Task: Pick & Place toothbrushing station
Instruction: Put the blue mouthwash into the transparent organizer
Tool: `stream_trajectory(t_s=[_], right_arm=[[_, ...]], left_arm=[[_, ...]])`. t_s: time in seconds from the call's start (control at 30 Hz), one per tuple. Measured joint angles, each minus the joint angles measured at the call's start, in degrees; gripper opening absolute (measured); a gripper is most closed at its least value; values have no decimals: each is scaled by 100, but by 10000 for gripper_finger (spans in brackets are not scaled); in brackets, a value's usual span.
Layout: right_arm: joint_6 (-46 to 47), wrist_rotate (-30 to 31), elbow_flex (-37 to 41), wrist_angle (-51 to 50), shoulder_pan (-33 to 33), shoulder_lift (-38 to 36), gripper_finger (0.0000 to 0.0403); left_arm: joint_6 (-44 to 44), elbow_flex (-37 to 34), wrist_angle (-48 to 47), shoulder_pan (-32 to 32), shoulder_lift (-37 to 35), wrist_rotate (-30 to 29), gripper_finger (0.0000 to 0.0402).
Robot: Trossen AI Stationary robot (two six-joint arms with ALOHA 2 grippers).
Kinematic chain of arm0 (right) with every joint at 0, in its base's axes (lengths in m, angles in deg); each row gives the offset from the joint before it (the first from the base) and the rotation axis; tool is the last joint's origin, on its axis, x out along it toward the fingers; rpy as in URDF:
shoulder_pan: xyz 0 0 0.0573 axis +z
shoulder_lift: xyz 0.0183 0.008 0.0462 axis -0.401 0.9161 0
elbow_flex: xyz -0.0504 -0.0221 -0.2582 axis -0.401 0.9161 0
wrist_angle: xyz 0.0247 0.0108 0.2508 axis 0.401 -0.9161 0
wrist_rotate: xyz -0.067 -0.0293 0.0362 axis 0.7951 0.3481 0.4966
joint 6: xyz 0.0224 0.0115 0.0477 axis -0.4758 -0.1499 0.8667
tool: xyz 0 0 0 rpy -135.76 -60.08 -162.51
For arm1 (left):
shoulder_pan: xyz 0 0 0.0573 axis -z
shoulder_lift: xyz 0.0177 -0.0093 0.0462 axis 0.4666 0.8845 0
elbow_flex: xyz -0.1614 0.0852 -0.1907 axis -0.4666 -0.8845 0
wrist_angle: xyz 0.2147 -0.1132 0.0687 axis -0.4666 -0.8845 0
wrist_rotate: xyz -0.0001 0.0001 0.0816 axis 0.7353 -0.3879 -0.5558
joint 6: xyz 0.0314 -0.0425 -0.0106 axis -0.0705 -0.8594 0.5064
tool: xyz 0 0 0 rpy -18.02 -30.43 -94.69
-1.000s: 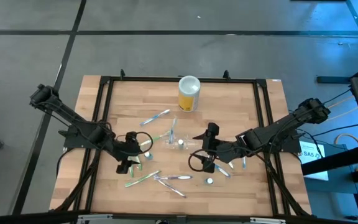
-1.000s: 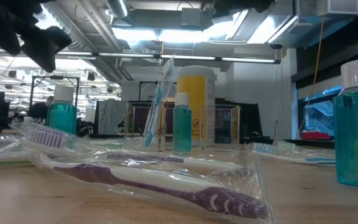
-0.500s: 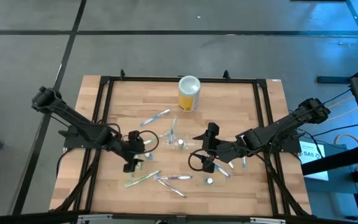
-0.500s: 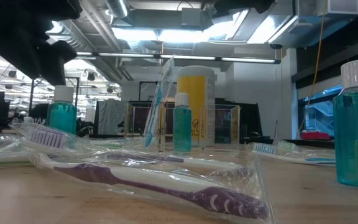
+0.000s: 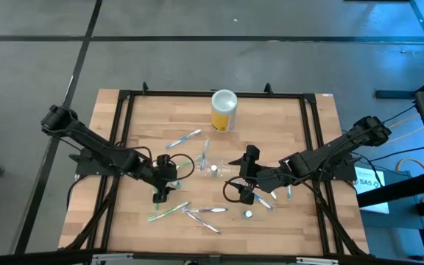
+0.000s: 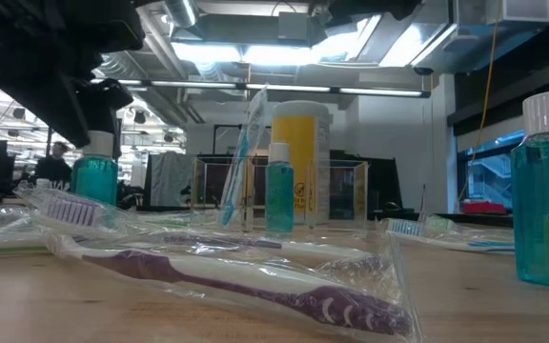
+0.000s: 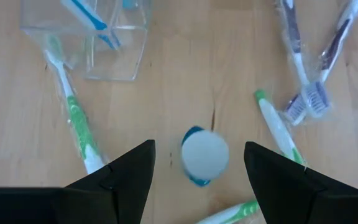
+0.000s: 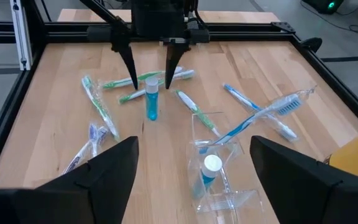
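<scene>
The toothbrushing station (image 8: 219,171), a clear plastic container, stands on the wood mid-table (image 5: 212,166). It holds a blue toothbrush (image 8: 253,121) and a small blue bottle (image 8: 209,171). My right gripper (image 8: 194,140) hangs open above and just beside it. A second small blue mouthwash bottle with a white cap (image 7: 204,155) stands upright on the table to the left. My left gripper (image 7: 199,146) is open over it, pointing steeply down, one finger on either side of the cap (image 8: 151,84) without touching it.
Several wrapped toothbrushes (image 8: 98,106) (image 7: 297,68) lie scattered around both grippers. A yellow canister with a white lid (image 5: 224,110) stands at the far middle. Another small mouthwash bottle (image 6: 546,200) stands near the front. A black frame (image 5: 124,96) rims the table.
My left gripper has gone toward the table's right and down, coming over the small white-capped bottle, and has stayed open. Nothing on the table has moved.
</scene>
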Motion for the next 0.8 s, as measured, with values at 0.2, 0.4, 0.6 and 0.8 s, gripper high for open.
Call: stream_trajectory(t_s=[0.2, 0.4, 0.6, 0.8], right_arm=[[-4, 0, 0, 1, 0, 0, 304], [-17, 0, 0, 2, 0, 0, 292], [-17, 0, 0, 2, 0, 0, 283], [-15, 0, 0, 2, 0, 0, 280]], left_arm=[[-62, 0, 113, 2, 309, 99, 244], [-67, 0, 135, 2, 513, 63, 244], [8, -2, 155, 2, 613, -7, 219], [154, -2, 215, 1, 635, -176, 165]])
